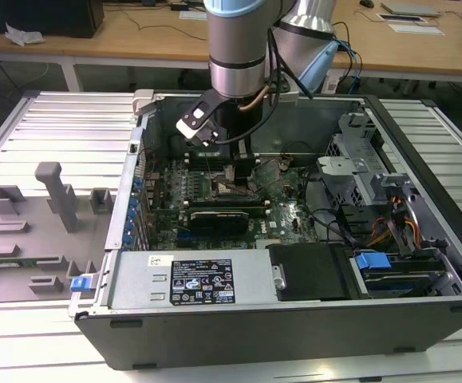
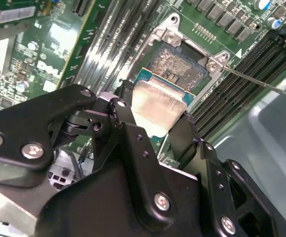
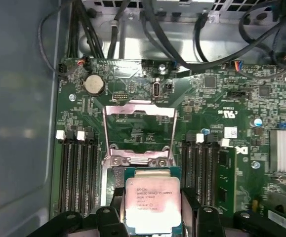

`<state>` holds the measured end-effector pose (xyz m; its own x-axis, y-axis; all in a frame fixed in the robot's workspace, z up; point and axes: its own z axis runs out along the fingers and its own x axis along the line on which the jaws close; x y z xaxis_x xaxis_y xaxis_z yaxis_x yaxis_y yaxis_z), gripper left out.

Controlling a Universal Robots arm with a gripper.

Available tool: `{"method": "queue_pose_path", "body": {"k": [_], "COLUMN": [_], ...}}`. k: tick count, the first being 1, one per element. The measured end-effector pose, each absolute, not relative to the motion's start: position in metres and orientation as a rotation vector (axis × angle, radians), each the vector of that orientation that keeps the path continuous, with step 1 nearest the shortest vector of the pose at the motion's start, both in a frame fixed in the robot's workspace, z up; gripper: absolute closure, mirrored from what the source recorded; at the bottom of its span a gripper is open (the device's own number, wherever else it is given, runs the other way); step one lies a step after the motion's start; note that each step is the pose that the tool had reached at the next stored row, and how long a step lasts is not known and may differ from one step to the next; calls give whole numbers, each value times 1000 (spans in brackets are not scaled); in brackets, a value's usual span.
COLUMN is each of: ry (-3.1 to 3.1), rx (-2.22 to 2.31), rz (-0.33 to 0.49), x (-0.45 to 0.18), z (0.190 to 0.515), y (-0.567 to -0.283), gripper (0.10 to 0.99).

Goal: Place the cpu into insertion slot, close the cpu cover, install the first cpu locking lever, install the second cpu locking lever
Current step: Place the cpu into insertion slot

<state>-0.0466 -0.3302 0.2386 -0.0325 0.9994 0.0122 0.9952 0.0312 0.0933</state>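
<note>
In both wrist views my gripper [image 3: 152,210] [image 2: 157,109] is shut on the cpu [image 3: 149,200] [image 2: 155,101], a flat silvery square on a green base, with one black finger on each side. The cpu hangs just above one edge of the insertion slot [image 2: 180,66], whose glinting pin field lies bare. The cpu cover [image 3: 139,112], a thin metal frame, stands open beyond the slot. A thin locking lever [image 2: 256,81] sticks out free from the slot's corner. In the exterior view the arm [image 1: 234,48] reaches down into the computer case over the slot [image 1: 229,188].
Black memory slots [image 3: 78,173] [image 3: 202,168] flank the socket on both sides. Cables [image 3: 133,29] run along the case wall. A power supply box [image 1: 191,279] and drive bays [image 1: 390,223] fill the case. A grey fixture tray [image 1: 39,231] lies at the exterior view's left.
</note>
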Motion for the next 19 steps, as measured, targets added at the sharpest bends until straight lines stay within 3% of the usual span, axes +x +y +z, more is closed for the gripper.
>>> {"method": "queue_pose_path", "body": {"k": [19], "ry": [2203], "rx": [2157], "rz": [116], "x": [-56], "z": [213], "y": [-323], "gripper": [545]}}
